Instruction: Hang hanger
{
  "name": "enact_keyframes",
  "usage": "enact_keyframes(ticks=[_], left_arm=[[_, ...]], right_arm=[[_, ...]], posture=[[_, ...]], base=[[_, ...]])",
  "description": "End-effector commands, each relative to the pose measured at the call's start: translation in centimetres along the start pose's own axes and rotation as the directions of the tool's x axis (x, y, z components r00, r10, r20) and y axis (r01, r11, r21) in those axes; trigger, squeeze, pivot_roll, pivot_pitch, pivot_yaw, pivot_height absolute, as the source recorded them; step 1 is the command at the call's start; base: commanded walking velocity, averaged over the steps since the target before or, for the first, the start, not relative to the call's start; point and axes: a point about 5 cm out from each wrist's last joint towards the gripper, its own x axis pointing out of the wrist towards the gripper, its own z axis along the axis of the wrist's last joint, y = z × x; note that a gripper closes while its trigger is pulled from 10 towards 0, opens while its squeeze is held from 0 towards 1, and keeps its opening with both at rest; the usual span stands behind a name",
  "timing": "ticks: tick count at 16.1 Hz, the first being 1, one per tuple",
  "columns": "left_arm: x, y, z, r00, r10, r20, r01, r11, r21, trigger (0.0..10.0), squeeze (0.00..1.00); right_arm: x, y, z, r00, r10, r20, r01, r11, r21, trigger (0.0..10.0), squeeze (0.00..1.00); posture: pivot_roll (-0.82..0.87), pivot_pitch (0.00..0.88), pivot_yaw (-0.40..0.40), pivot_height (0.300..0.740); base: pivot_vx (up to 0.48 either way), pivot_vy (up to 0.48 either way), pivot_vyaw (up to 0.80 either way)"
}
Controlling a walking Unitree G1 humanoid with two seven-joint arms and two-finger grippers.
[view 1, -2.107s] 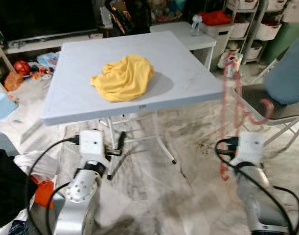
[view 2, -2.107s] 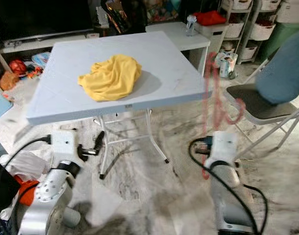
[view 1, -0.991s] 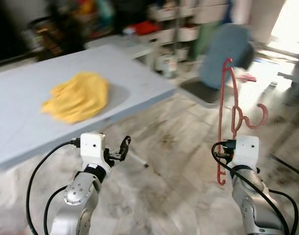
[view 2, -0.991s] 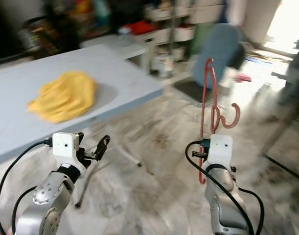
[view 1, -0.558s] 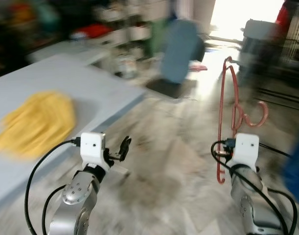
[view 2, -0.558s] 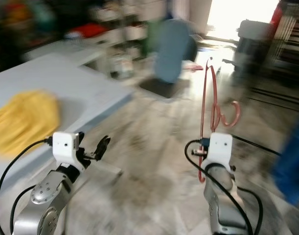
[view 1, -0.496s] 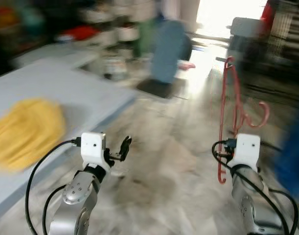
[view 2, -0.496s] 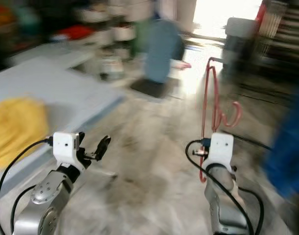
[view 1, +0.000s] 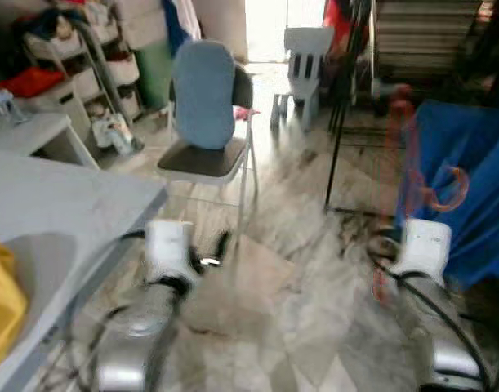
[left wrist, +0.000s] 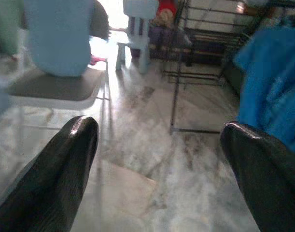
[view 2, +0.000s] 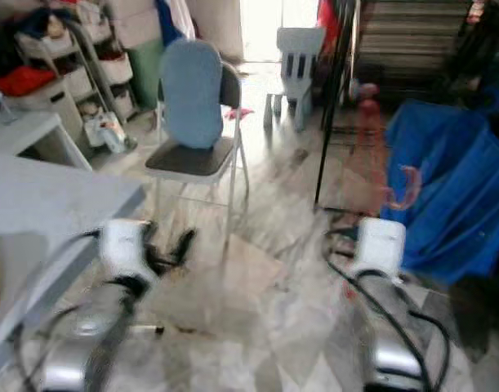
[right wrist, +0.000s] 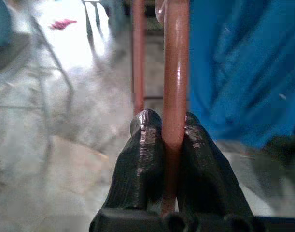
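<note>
A thin red hanger (view 1: 406, 155) stands upright in front of my right arm, blurred, its hook (view 1: 450, 189) curling to the right. In the right wrist view my right gripper (right wrist: 165, 121) is shut on the hanger's rod (right wrist: 175, 67), one black finger on each side. My left gripper (left wrist: 161, 145) is open and holds nothing; its fingers (left wrist: 65, 169) frame bare marble floor. In the left eye view the left gripper (view 1: 217, 248) hovers high over the floor beside the table's corner.
A blue cloth (view 1: 470, 180) hangs at the right beside a black rack pole (view 1: 343, 106). A folding chair with a blue back (view 1: 204, 114) and a small white chair (view 1: 304, 57) stand ahead. The grey table (view 1: 61, 204) with a yellow cloth (view 1: 0, 302) is at the left.
The camera has swung right: the table slid off to the left, the chair moved left, and the rack and blue cloth came into view. The hanger stays in my right gripper.
</note>
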Motion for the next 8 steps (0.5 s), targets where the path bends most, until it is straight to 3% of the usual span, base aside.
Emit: enact_keyframes(ticks=[1,4,8], left_arm=[[-0.2,1.2,0.2,0.999,0.052,0.009,-0.052,0.998,0.037,10.0,0.0],[0.0,1.3,1.1,0.997,0.051,0.054,-0.051,0.999,0.004,10.0,0.0],[-0.2,1.4,0.3,0.999,0.044,0.031,-0.043,0.999,-0.006,10.0,0.0]], right_arm=[[0.0,1.4,0.7,0.998,0.043,0.035,-0.043,0.999,0.007,10.0,0.0],[0.1,2.0,0.8,0.998,0.06,0.036,-0.061,0.998,0.012,10.0,0.0],[-0.2,1.6,0.5,0.999,0.046,0.029,-0.046,0.999,0.002,10.0,0.0]], posture=[[-0.07,0.0,0.038,0.74],[-0.07,0.0,0.02,0.74],[-0.1,0.0,0.038,0.74]], base=[[0.0,0.0,0.0],[0.0,0.0,0.0],[0.302,0.0,-0.74]])
